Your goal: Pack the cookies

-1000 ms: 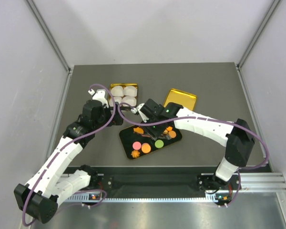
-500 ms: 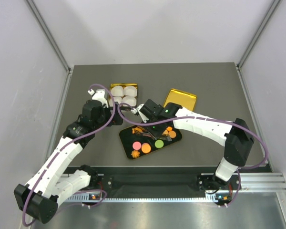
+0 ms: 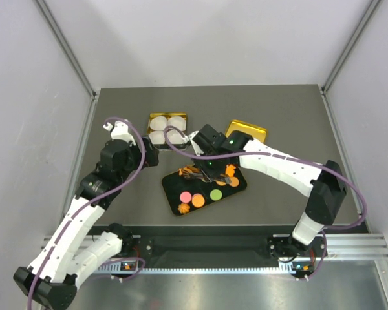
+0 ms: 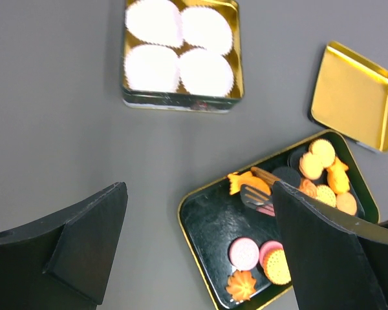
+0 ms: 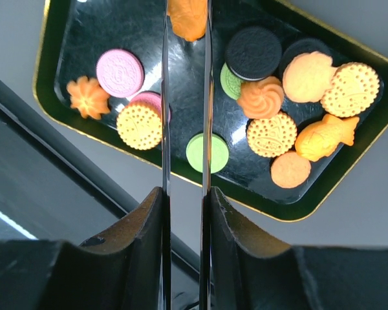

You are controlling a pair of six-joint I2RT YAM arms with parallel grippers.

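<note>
Right end effector (image 5: 186,29) pinching one orange cookie (image 5: 188,14) above the black tray (image 5: 103,26)

We judge the piece is held high so it clears the tray's rim on its way to the white paper cups (image 4: 154,68) in the gold tin (image 4: 181,100); the other cookies (image 5: 271,132) lie flat in the tray. The left end effector (image 4: 199,213) hangs spread and holding nothing over the worktop (image 4: 64,129), and we would watch it near the tin. The gold lid (image 4: 352,93) lies off to the side
</note>
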